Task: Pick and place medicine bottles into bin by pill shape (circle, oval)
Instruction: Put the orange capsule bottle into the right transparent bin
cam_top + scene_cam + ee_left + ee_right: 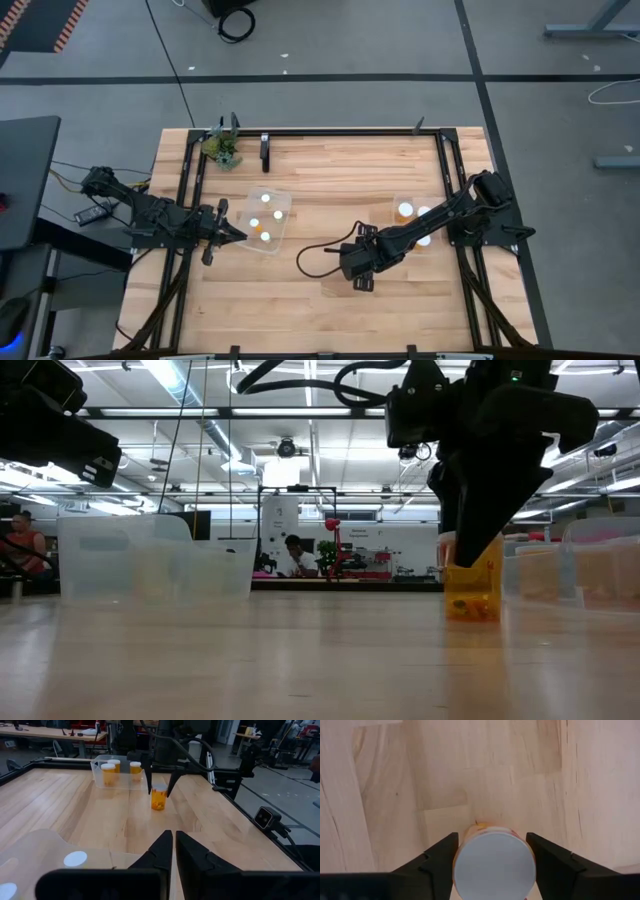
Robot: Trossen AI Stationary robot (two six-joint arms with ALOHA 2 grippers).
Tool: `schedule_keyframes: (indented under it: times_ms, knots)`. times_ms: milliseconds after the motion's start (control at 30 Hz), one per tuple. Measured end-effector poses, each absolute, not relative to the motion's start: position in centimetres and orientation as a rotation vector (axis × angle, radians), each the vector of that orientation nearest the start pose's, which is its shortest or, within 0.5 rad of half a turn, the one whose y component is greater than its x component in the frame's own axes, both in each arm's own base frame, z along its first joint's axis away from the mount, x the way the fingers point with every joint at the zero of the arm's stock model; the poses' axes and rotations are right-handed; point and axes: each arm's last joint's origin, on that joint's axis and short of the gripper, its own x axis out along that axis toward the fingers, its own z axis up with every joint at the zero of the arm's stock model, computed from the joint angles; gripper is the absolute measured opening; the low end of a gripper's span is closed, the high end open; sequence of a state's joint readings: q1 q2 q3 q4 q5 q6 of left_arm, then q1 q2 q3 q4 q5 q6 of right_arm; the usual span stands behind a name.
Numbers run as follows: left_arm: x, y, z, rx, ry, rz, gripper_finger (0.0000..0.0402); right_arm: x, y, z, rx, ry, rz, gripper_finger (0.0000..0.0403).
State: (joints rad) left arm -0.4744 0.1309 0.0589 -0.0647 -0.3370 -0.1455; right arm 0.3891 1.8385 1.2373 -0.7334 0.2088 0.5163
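Observation:
One amber medicine bottle (472, 595) with a white cap (494, 865) stands upright on the wood near the table's middle. My right gripper (362, 277) comes down over it and is shut on its upper part. My left gripper (238, 235) is shut and empty, and hovers at the left edge of the left clear bin (268, 220). That bin holds several white-capped bottles. The right clear bin (413, 222) holds three bottles (116, 767). My right gripper pinches the bottle's upper sides (159, 795), just under the cap, between its two fingers (440, 857). The fingers come from above and point down. The bottle stands upright with its base (472, 615) on the table.
A green plant clump (222, 148) sits at the table's far left corner. A black cable (320, 255) loops in the air from my right arm's wrist. A black frame rail (340, 132) runs along the far edge. Bare wood lies toward the near edge.

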Motion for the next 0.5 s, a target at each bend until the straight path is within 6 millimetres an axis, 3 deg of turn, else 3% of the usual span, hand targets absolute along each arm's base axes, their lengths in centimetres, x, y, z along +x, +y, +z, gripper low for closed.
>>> schedule_keyframes:
  times_ms: [400, 500]
  knots:
    - [9.4, -3.8, 16.7, -0.091, 0.135, -0.127, 0.004, 31.6, 12.2, 17.7, 0.026, 1.336, -0.208, 0.0231]
    - [9.4, -3.8, 16.7, -0.091, 0.135, -0.128, 0.0036, 31.1, 11.6, 18.7, 0.045, 1.346, -0.236, 0.0229]
